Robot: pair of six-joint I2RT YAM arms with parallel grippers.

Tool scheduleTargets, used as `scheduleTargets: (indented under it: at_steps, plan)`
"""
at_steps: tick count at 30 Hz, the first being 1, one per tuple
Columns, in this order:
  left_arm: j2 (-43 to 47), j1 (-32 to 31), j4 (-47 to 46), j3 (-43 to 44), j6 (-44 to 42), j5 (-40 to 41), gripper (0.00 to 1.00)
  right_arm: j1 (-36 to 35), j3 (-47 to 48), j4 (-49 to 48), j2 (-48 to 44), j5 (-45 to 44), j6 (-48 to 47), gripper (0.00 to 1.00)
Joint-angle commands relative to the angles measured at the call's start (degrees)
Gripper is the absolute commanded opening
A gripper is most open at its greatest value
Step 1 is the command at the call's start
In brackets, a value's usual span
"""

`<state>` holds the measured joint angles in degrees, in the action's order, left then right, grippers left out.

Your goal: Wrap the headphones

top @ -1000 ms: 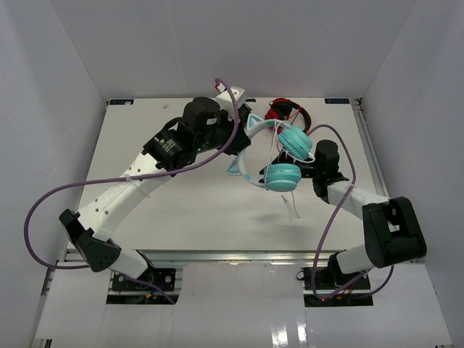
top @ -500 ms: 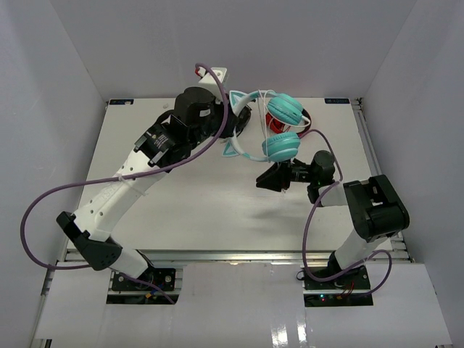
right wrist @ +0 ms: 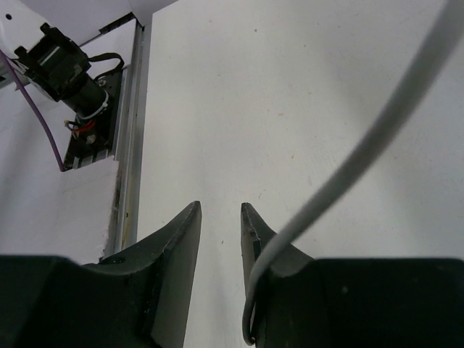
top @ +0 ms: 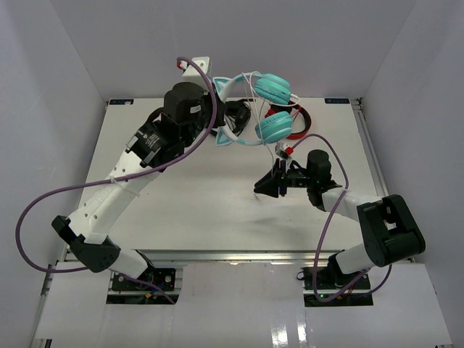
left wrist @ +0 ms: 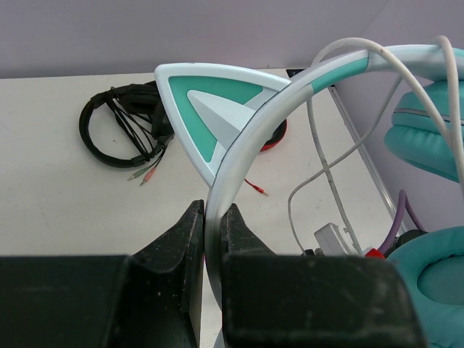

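Observation:
The teal headphones (top: 270, 109) hang in the air at the back of the table, one ear cup (top: 272, 87) above the other (top: 272, 129). My left gripper (top: 223, 110) is shut on their white-and-teal headband (left wrist: 246, 138), just below a cat ear (left wrist: 206, 109). The thin white cable (top: 278, 151) drops from the cups towards my right gripper (top: 257, 187). In the right wrist view the right gripper (right wrist: 220, 210) stands slightly open with nothing between the jaws. The cable (right wrist: 362, 159) loops over the outer side of one finger.
Black headphones (left wrist: 119, 127) with a coiled cable lie at the back of the table, also in the top view (top: 238, 114). Red headphones (top: 296, 125) lie behind the teal ones. The table's right rail (top: 366, 145) is close to the right arm.
My left arm has lifted the teal headphones higher and back to the left. My right gripper has barely moved, with the cable trailing to it.

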<state>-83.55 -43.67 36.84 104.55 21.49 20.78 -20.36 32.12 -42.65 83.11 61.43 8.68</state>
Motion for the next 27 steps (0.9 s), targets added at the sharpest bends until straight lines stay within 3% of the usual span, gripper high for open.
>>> scheduleTargets:
  at_steps: [1, 5, 12, 17, 27]
  plan:
    - [4.4, 0.8, -4.5, 3.6, 1.7, 1.8, 0.00, 0.0, 0.0, 4.6, -1.8, -1.3, -5.7, 0.36]
    - [5.2, 0.9, -4.5, 3.1, 1.8, 1.8, 0.00, 0.0, 0.8, 8.3, -1.9, -1.5, -8.1, 0.46]
    - [6.5, 1.0, -4.6, 1.5, 1.8, 1.6, 0.00, 0.0, 1.8, 11.2, -2.0, -1.0, -13.0, 0.49]
    - [7.1, 1.0, -4.9, 0.5, 1.8, 1.2, 0.00, 0.0, 4.8, 21.2, -1.5, 0.4, -22.1, 0.65]
    - [7.9, 1.1, -5.3, -1.7, 2.3, -0.4, 0.00, 0.7, 6.0, 24.5, -1.7, -1.1, -27.6, 0.63]
